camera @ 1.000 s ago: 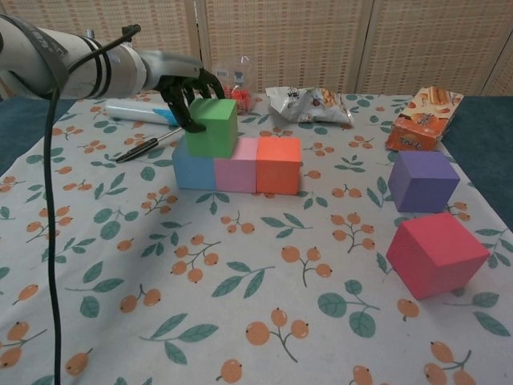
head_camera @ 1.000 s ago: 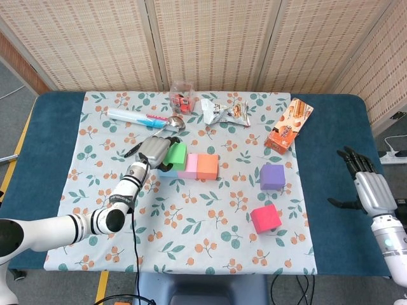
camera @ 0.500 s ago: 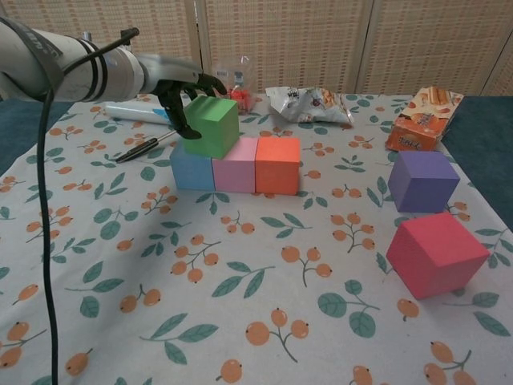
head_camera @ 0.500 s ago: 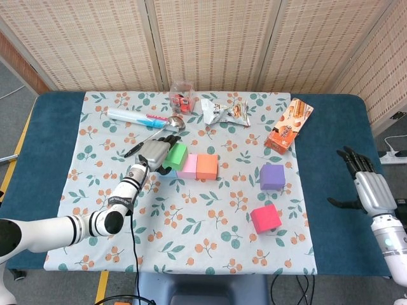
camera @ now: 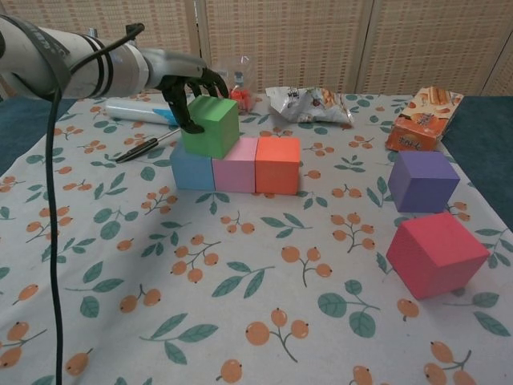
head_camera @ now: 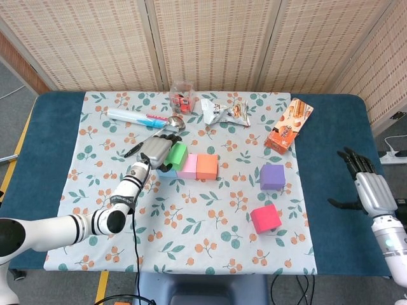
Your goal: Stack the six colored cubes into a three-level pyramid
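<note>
Where the head view looks down on the floral tablecloth, the left hand grips the bright green foam cube over the left end of a row with the pale pink cube and the orange cube, while the purple cube and the red cube sit well apart to the right, and the right hand hangs off the cloth with fingers spread, holding nothing. From the chest view, the green cube rests tilted across the light blue cube and the pink one, with dark fingers wrapped on its left side.

- Floral-print white tablecloth covering the bench.
- White toothpaste tube, far-left.
- Crinkled silver snack packet, far-centre.
- Orange biscuit box, far-right.
- Metal ladle with a black handle.
</note>
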`<state>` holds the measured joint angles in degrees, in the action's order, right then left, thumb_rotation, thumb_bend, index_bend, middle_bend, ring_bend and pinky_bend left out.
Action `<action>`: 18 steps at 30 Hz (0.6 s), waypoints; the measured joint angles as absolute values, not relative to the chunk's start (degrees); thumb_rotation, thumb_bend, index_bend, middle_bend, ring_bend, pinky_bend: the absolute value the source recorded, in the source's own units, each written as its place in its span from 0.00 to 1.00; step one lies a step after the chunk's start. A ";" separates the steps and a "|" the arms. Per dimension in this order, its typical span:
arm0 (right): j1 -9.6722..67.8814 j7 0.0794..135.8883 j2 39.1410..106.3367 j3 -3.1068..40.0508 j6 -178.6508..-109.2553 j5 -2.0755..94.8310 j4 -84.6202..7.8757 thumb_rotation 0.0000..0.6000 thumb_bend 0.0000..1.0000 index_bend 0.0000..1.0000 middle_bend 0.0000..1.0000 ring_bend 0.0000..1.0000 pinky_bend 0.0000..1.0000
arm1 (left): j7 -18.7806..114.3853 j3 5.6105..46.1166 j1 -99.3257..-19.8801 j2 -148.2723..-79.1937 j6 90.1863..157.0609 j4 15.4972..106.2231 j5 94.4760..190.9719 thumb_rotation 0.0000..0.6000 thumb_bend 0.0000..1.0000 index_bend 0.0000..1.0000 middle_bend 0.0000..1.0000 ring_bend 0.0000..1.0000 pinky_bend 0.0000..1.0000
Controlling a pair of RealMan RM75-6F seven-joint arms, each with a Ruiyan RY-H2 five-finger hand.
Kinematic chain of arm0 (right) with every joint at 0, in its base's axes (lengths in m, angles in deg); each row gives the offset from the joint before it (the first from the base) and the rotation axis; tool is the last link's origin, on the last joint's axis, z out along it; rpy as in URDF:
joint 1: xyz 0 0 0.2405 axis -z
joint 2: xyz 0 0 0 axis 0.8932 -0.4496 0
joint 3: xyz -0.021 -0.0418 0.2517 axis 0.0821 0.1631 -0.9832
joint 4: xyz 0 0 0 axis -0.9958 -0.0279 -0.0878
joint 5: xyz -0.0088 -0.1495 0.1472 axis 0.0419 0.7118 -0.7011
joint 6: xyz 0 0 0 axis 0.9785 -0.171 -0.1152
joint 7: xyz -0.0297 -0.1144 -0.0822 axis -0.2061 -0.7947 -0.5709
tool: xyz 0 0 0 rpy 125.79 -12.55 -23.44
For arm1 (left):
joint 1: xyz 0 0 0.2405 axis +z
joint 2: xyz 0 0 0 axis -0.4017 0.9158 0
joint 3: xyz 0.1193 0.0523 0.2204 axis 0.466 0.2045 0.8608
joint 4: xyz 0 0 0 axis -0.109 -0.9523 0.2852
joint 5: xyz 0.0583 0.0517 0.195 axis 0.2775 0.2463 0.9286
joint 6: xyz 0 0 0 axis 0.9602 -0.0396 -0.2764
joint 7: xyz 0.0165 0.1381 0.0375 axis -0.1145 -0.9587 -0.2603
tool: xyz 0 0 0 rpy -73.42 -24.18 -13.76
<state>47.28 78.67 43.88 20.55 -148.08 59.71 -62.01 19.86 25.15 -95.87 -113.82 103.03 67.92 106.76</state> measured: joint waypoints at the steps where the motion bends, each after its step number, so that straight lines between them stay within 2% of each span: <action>1: 47.31 78.70 43.88 20.56 -148.10 59.73 -62.00 1.00 0.02 0.00 0.04 0.00 0.07 | 19.88 25.09 -95.86 -114.02 103.25 67.70 106.89 1.00 0.34 0.31 0.30 0.26 0.24; 3: 47.41 78.82 43.84 20.58 -148.20 59.74 -61.96 1.00 0.02 0.00 0.04 0.00 0.07 | 19.93 24.88 -95.80 -114.37 103.96 67.46 107.21 1.00 0.34 0.36 0.35 0.31 0.24; 8: 47.61 79.03 43.65 20.54 -148.51 59.79 -61.96 1.00 0.02 0.00 0.04 0.00 0.07 | 19.30 24.36 -95.73 -114.09 105.65 68.48 107.07 1.00 0.34 0.39 0.40 0.35 0.25; 18: 47.46 79.09 43.39 20.67 -148.03 60.10 -62.02 1.00 0.02 0.00 0.04 0.00 0.07 | 14.81 23.25 -97.00 -114.93 109.81 70.69 99.62 1.00 0.34 0.35 0.40 0.36 0.27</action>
<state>47.46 79.09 43.39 20.67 -148.03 60.10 -62.02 14.81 23.25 -97.00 -114.93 109.81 70.69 99.62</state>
